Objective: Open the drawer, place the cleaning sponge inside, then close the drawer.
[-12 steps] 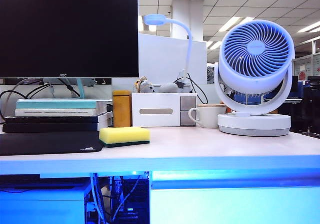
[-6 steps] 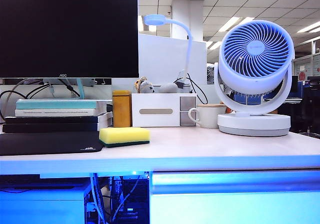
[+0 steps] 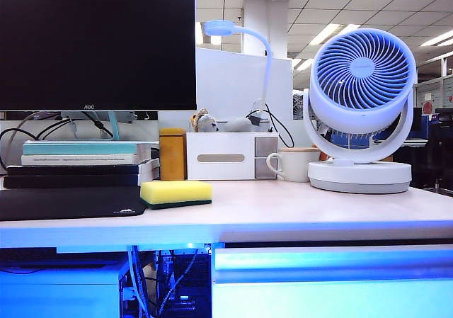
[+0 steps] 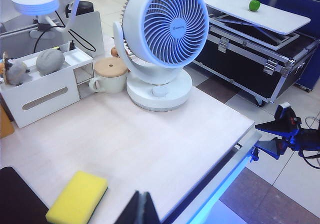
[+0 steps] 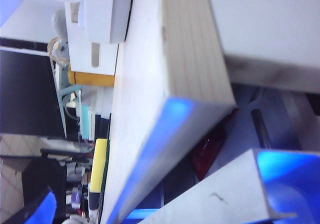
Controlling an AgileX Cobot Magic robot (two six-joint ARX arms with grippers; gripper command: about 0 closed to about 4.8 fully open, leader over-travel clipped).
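The drawer (image 3: 333, 282) fills the lower right of the exterior frame under the table (image 3: 297, 208), its blue-lit lip handle (image 3: 333, 260) standing just below the table edge with a dark gap between them. The cleaning sponge (image 3: 176, 192) lies flat on the table at centre left, touching the black mat (image 3: 67, 202), with bare tabletop to its right. The fan (image 3: 361, 112) stands at right. The left hand (image 4: 141, 210) hangs above the table's front edge near the sponge, fingers together. The right hand appears at the right edge of the left wrist view; its fingers stand apart.
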